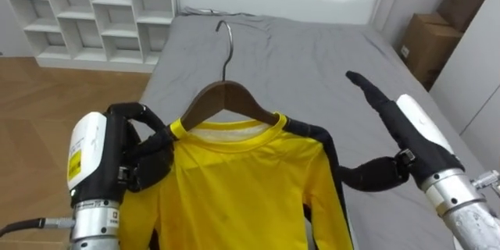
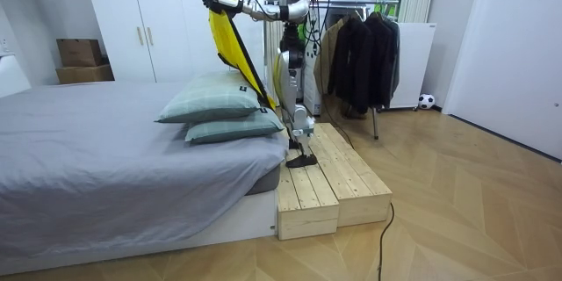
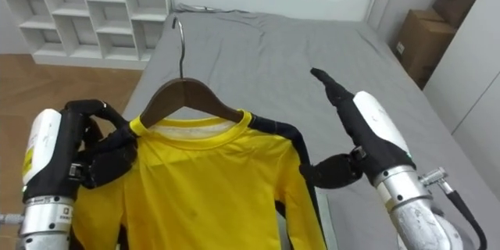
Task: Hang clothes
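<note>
A yellow long-sleeved shirt [image 1: 242,187] with black stripes along the sleeves hangs on a wooden hanger [image 1: 226,98] whose metal hook [image 1: 226,39] points up. I hold it in the air over the grey bed [image 1: 312,55]. My left hand [image 1: 137,152] is shut on the shirt's left shoulder, over the hanger's end. At the other shoulder my right hand [image 1: 406,133] has straight fingers pointing away and its thumb against the black stripe. In the room view I stand on a wooden platform [image 2: 325,180] beside the bed, and the shirt [image 2: 230,48] is raised high.
White cube shelves [image 1: 94,8] stand past the bed on the left and cardboard boxes [image 1: 430,43] on the right. Two pillows [image 2: 219,105] lie on the bed near me. A clothes rack with dark coats [image 2: 360,44] stands behind me.
</note>
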Tool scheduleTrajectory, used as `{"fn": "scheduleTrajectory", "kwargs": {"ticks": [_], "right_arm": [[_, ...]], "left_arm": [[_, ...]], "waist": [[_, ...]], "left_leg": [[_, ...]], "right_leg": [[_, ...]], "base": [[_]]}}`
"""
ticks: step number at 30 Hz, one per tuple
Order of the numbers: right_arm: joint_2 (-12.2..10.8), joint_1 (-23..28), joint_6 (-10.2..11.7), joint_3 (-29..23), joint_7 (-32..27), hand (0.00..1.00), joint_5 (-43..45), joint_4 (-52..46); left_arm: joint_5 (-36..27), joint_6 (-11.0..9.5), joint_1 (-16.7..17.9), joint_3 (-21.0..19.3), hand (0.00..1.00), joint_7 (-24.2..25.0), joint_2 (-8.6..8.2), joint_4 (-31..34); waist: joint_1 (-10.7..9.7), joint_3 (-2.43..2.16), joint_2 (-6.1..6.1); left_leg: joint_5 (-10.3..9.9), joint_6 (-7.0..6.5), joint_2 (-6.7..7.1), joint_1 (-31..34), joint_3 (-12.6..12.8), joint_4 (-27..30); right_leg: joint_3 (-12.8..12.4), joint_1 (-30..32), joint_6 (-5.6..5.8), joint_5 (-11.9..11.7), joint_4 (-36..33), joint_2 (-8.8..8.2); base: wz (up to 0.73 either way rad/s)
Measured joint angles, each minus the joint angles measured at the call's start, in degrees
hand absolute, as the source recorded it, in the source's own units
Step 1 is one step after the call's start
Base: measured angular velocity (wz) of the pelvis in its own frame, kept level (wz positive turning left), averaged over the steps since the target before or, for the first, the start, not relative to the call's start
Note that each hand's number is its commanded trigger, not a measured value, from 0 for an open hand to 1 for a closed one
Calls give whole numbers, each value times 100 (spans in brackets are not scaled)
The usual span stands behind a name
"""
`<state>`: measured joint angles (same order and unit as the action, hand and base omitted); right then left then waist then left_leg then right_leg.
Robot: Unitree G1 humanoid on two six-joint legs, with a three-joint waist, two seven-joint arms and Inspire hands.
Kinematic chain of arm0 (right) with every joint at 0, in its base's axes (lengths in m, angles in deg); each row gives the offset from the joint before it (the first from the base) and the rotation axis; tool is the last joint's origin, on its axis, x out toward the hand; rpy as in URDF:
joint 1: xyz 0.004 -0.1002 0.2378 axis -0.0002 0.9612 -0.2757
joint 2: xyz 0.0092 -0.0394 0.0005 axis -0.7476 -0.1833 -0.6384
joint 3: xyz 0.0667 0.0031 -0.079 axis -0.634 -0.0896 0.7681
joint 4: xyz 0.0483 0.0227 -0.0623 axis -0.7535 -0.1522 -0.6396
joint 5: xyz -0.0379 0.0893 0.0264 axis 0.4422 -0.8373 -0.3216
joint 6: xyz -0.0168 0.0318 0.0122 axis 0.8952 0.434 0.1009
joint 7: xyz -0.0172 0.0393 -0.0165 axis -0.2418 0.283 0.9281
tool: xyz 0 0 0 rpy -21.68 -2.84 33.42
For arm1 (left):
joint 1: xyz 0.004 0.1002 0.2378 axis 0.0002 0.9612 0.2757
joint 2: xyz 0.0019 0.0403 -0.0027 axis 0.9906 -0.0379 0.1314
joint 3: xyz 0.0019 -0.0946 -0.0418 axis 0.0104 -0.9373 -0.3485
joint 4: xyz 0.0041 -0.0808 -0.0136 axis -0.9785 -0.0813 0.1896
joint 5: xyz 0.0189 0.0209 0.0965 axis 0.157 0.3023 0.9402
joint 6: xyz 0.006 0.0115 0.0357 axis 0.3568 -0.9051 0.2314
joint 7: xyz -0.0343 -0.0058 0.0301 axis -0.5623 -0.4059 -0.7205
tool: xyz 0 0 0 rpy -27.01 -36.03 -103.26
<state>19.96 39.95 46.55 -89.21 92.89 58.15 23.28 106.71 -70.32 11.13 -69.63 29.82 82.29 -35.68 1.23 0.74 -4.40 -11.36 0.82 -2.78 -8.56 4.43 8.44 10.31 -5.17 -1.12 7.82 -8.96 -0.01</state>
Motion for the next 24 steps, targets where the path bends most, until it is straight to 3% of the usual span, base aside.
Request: {"fn": "scheduleTrajectory", "kwargs": {"ticks": [9,13,24], "right_arm": [[9,-164,-22,278,489,0,-26,0],[9,-296,-24,312,544,0,-27,-1],[7,-413,-24,444,660,0,28,0]], "left_arm": [[14,0,-5,5,100,0,6,-34],[14,0,-6,4,100,0,45,-35],[9,0,-14,49,100,-16,55,-45]], "waist": [[50,3,-36],[55,0,-96],[70,-2,-107]], "left_leg": [[0,0,1,8,2,0],[0,0,2,21,-18,17],[0,0,15,67,-73,26]], "right_leg": [[19,16,-1,0,-14,-8],[60,10,-3,-2,-13,-13],[107,0,-2,-2,-11,-30]], "base": [[0],[2],[2]]}}
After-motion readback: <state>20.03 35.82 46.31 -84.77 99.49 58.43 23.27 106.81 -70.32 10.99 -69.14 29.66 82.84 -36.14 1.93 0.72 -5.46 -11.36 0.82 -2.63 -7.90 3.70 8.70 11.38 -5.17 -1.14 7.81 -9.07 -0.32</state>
